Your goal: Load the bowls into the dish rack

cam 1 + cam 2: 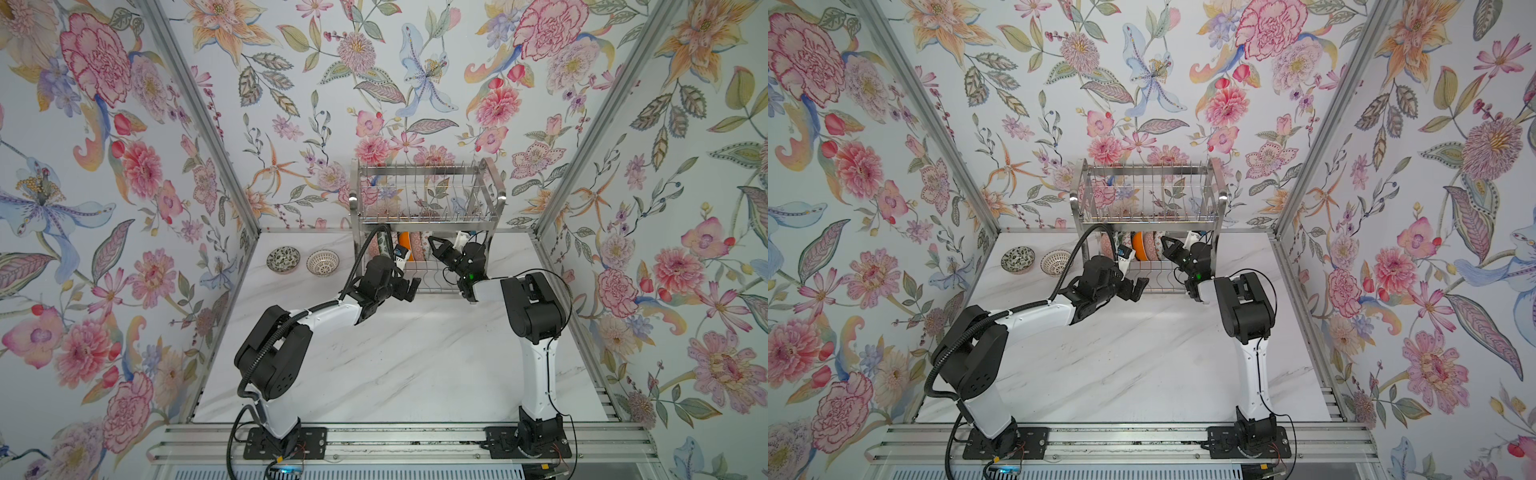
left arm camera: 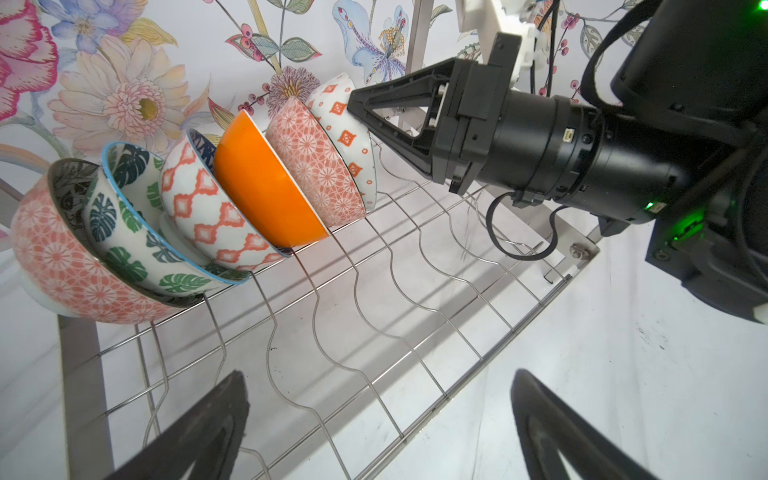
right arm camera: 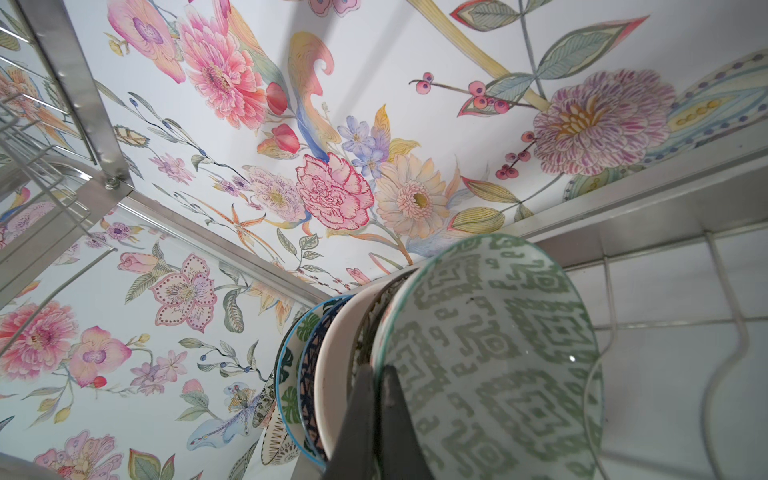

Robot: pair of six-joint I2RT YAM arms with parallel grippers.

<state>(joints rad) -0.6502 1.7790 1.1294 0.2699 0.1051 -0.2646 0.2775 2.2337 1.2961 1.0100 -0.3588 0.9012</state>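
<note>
In rack [image 2: 85,374] lower tier — 6 bowls [image 2: 266,183]; R claw [image 2: 353,107] closed, L claw [image 2: 380,376] wide.

Closed right hand [image 3: 376,419] against green-patterned bowl [image 3: 498,353], endmost of bowls [image 3: 332,374] in dish rack [image 3: 644,208].

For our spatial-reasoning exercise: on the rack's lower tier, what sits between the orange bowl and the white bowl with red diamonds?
One bowl, the coral flower-lattice bowl, leans between the orange bowl and the red-diamond bowl; the left wrist view shows it.
</note>
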